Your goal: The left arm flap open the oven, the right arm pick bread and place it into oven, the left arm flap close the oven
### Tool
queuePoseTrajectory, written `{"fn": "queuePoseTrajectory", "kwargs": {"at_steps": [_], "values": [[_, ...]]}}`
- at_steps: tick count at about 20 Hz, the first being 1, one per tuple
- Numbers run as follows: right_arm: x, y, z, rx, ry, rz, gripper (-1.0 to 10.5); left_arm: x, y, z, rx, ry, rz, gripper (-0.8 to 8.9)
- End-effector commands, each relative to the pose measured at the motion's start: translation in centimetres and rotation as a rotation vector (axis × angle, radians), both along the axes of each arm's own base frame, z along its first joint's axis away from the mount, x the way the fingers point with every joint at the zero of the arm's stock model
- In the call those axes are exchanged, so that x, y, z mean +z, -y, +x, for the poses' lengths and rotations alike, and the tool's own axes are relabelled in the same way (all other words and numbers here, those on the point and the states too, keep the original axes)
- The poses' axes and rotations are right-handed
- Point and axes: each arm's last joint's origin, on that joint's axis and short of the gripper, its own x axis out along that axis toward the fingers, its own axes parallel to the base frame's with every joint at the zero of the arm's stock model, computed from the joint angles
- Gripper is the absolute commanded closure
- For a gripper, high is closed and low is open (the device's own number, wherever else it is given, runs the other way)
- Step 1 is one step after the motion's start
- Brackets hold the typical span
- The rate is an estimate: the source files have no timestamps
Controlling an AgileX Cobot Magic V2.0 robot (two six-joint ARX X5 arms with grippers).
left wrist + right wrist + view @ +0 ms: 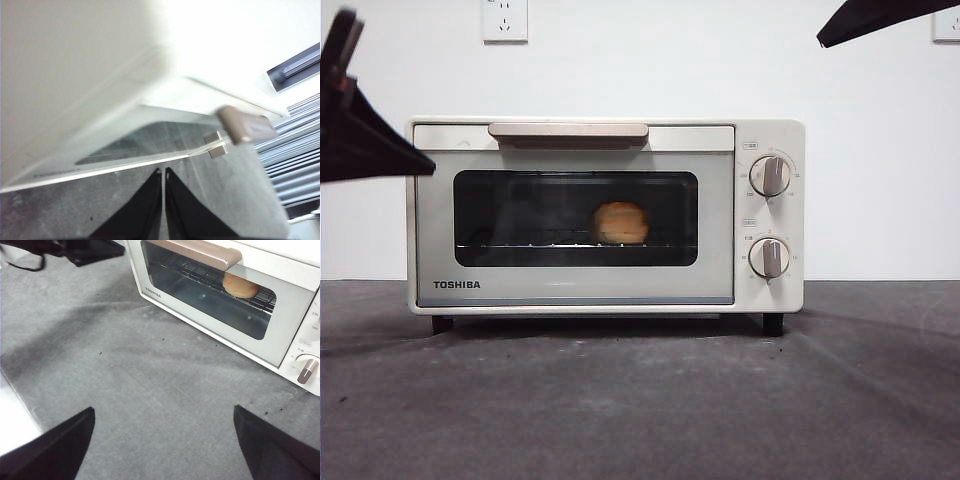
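The left arm's broad black gripper (380, 150), jaws pressed together and empty, sits at the frame's left edge beside the shut cream-white TOSHIBA toaster oven (770, 132). The golden lumpy bread loaf (621, 223) rests on its wire rack (520, 244), centre frame. The right arm's slim black gripper (162, 440) gapes wide, upper right.

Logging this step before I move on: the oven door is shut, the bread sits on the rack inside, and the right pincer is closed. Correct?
Not quite: the right pincer is open, its jaws set wide apart in the right wrist view. The rest holds: the oven door is shut and the bread sits on the rack inside.
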Motion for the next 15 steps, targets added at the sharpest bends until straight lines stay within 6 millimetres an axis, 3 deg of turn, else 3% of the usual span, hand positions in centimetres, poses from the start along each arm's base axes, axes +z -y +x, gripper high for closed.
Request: {"fn": "queuePoseTrajectory", "kwargs": {"at_steps": [1, 11, 15], "values": [[0.3, -0.3, 0.0, 0.01, 0.012, 0.005, 5.1, 1.9, 0.6, -1.4, -0.001, 0.083, 0.086, 7.97], [0.6, -0.4, 0.1, 0.006, 0.039, 0.031, 5.1, 9.4, 2.3, -10.5, 0.014, 0.231, 0.407, 7.97], [0.6, -0.4, 0.1, 0.006, 0.039, 0.032, 5.1, 10.8, 1.9, -13.5, 0.032, 0.258, 0.482, 7.97]]}}
